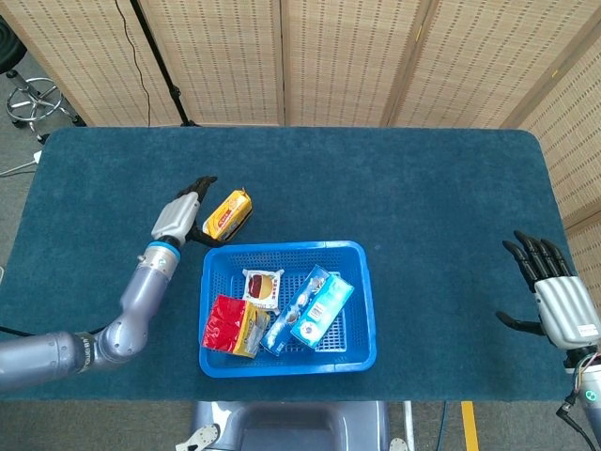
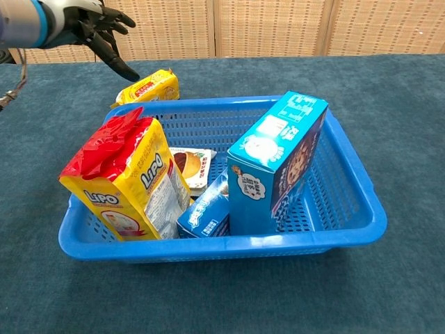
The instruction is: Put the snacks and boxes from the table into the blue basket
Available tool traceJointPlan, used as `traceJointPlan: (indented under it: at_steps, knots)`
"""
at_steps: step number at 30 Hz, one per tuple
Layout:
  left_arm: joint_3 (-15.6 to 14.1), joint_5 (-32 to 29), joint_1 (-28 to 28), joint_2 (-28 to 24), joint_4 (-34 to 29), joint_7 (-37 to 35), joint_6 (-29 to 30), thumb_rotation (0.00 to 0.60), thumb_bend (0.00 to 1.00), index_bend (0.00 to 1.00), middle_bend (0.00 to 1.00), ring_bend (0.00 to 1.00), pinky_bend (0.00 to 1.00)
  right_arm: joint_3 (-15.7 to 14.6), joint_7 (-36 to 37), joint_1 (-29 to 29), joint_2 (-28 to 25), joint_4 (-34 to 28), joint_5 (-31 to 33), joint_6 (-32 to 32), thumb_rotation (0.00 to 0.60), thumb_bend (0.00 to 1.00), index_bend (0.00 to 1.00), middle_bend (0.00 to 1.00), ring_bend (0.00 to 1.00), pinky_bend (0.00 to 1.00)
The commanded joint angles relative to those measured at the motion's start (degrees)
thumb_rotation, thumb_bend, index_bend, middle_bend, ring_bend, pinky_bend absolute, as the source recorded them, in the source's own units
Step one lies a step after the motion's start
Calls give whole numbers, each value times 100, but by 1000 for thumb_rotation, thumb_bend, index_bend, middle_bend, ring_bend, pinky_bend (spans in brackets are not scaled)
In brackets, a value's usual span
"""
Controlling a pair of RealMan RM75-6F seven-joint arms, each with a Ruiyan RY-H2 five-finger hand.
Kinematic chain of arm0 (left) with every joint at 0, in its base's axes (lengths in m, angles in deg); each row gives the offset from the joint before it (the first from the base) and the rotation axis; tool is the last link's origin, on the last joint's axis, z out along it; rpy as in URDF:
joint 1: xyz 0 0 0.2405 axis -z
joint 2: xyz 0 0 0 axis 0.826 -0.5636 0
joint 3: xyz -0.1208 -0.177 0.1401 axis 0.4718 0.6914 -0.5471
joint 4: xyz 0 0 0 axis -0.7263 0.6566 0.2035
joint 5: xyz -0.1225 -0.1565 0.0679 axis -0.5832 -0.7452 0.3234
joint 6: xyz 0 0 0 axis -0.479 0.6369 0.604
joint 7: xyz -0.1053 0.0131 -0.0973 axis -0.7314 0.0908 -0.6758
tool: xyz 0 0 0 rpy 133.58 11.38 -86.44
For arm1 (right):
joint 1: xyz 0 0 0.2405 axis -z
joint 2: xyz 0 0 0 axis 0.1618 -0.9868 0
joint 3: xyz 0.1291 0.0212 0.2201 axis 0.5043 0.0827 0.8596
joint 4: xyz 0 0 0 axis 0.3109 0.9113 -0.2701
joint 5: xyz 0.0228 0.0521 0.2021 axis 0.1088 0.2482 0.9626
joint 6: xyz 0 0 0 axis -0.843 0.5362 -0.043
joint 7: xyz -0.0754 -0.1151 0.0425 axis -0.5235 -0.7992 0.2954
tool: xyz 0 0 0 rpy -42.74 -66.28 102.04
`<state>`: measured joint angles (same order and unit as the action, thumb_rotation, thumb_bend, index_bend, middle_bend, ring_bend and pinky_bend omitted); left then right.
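Left hand: the left hand [image 1: 180, 218] is seen raised over the counter [image 1: 423, 207], its dark fingers [image 2: 115, 61] spread wide and holding nothing; one finger is pointed down toward the yellow snack pack [image 1: 227, 215], which lies just beside the fingertips. Contact cannot be made out.
Left arm: the grey left arm [image 1: 131, 305] is stretched forward from the near left corner, a blue band shown at the wrist.
Right hand: the right hand [image 1: 562, 305] is held at the counter's near right edge, well apart from everything, palm down, fingers [image 1: 529, 256] apart and empty.
Task things: the blue basket [image 1: 362, 310] sits near the front middle of the counter, just past the left fingers toward the robot's right. A red-and-yellow biscuit bag [image 2: 128, 182], a tall blue box [image 2: 278, 156], a smaller blue carton [image 2: 207, 212] and a flat white snack packet [image 2: 191, 165] are seen inside it. The yellow snack pack is left outside, just behind the basket's far left corner.
Surface: the counter is covered in dark teal cloth.
Room: woven tan screens [image 1: 329, 56] are lined up behind the counter; a stool [image 1: 33, 99] and a black stand [image 1: 160, 66] are visible at far left.
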<state>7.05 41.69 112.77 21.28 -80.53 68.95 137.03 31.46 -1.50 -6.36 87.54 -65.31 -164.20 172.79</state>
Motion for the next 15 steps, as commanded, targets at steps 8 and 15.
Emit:
traceJointPlan:
  at_steps: [8,15]
  knots:
    - [59,-1034,653,1067,1598,533,-376,600,8,0,0,0,0,101,167,18,49,98,-35,-193,600,0,0,0,0,12]
    - [31,-1157,712,1457,2363,527,-876,600,34,0,0,0,0,215,168,57,94,103,53,-237,600,0,0,0,0,0]
